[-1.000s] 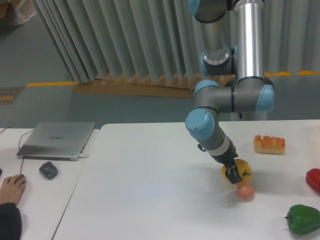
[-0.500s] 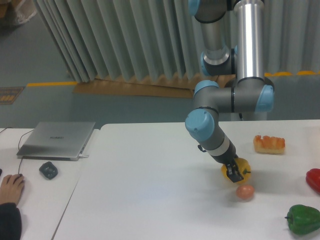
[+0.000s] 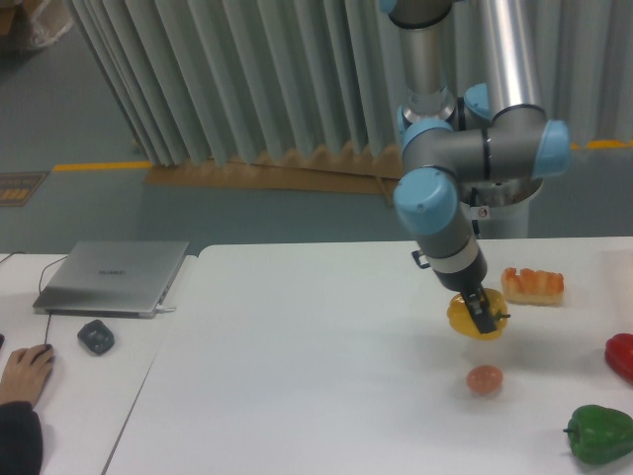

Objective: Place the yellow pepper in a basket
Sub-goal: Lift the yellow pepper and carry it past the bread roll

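One gripper (image 3: 482,313) is all we have to work with, and we see its dark fingers pinching the yellow pepper (image 3: 475,317), which sits clamped between them and is raised clear of the white table (image 3: 297,346). We see a faint shadow on the tabletop under the pepper, so it is not resting on anything. The arm (image 3: 450,198) slopes down to the gripper from above and to its left, with grey links and light blue joint caps.

Directly below the gripper, apart from it, we see a small pinkish round thing (image 3: 485,379) lying on the table; we cannot tell what it is. Just to the right of the gripper and slightly higher in the picture lies an orange ridged item (image 3: 532,285), near the pepper but not touching it. Farther right and lower, at the picture's edge, we see part of a red pepper (image 3: 620,356), and below that, well apart from the gripper, a green pepper (image 3: 598,432) near the bottom right corner.

Far to the gripper's left, on a second table, we see a closed grey laptop (image 3: 111,276), a dark mouse-like object (image 3: 95,336) just in front of it, and a person's hand (image 3: 25,371) at the left edge. Behind everything hangs a grey pleated curtain (image 3: 227,79).
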Tool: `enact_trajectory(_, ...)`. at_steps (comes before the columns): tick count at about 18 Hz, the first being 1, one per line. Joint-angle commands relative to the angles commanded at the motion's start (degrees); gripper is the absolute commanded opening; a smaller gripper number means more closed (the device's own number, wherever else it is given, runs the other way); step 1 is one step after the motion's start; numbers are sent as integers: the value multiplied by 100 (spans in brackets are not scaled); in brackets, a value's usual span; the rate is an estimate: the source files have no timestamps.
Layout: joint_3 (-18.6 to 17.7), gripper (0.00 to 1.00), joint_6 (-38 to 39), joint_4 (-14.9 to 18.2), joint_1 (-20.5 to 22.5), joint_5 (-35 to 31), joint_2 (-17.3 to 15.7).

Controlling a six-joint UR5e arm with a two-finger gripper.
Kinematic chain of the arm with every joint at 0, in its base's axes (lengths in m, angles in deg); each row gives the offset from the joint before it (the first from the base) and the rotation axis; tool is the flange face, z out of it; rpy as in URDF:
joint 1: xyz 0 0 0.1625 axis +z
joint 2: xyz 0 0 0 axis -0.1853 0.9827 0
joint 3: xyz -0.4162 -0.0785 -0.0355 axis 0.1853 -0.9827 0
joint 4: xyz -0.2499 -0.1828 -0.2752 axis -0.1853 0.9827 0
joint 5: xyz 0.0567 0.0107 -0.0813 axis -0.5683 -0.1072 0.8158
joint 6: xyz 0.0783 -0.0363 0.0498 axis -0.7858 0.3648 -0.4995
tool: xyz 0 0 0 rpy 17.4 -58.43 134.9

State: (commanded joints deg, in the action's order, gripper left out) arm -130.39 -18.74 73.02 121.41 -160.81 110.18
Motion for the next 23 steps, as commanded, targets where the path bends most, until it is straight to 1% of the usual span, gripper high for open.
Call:
enact_trajectory(1,0,49,-9,62,141,53,-131)
enact_trajectory(3,0,49,-236,124,378,246,-194)
enact_trajectory(9,79,49,-579,98,906,326,-220)
enact_trajectory(11,70,49,-808,89,1116,308,-221)
enact_trajectory(12,140,49,-904,98,1292,326,-221)
enact_trajectory(14,141,49,-1071,80,1407,282,-212)
enact_trajectory(15,176,49,-1229,89,1616,317,-220)
enact_trajectory(17,185,49,-1537,89,1785,334,-221)
enact_trajectory(18,254,49,-1695,115,1942,343,-221)
enact_trajectory(21,229,49,-1846,115,2180,300,-203)
enact_trajectory(23,229,49,-2064,71,2461,273,-159)
